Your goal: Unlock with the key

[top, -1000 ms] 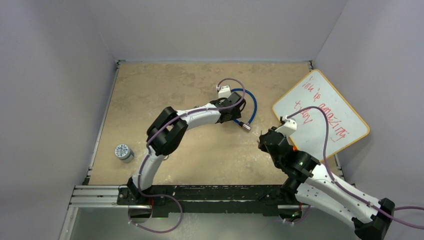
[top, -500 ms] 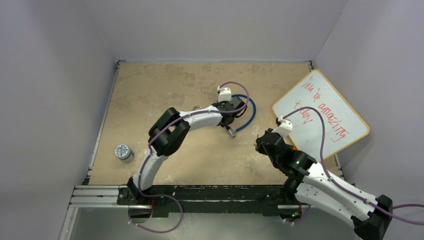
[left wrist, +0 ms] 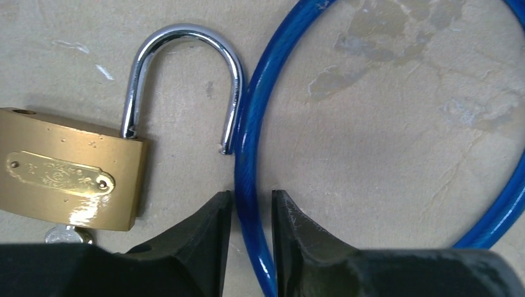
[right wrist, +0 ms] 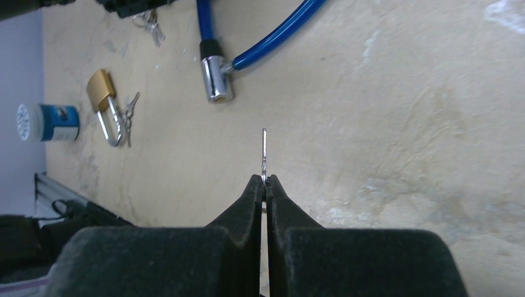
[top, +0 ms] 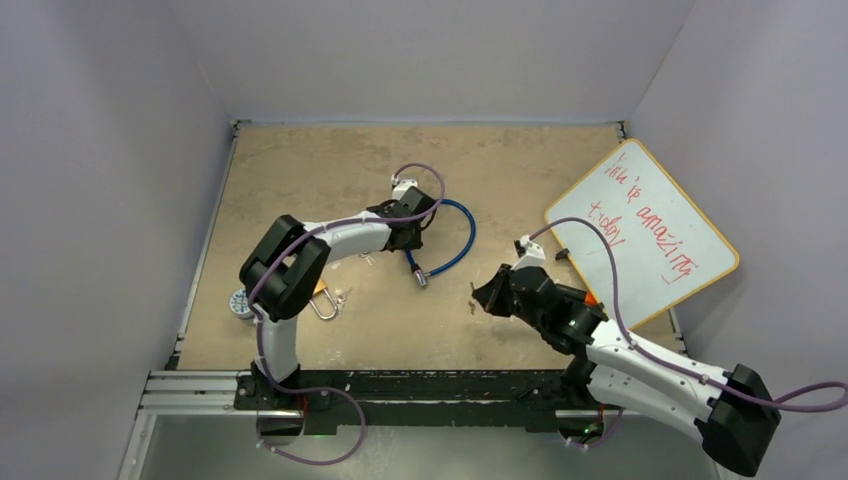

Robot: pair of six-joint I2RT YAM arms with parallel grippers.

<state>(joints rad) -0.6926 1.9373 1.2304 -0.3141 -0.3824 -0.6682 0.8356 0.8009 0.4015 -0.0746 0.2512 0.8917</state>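
Now left gripper [left wrist: 251, 198] is open around the blue cable [left wrist: 242, 154]; right gripper [right wrist: 265, 182], pinching the key [right wrist: 264, 148], is approaching its lock barrel [right wrist: 213, 79].

the right gripper [right wrist: 265, 185] has its two black fingers pressed tight on a thin key [right wrist: 264, 151]. the key sticks out toward 12 o'clock, over the tan table [right wrist: 402, 124]. at 11 o'clock from the key is the shiny metal end [right wrist: 213, 79] of a blue cable [right wrist: 272, 37]. the cable runs on up toward 12 o'clock. at 9 o'clock lies a gold padlock [right wrist: 99, 86] with small keys [right wrist: 130, 108] just beside it. farther out at 9 o'clock is a little blue and white jar [right wrist: 46, 122].
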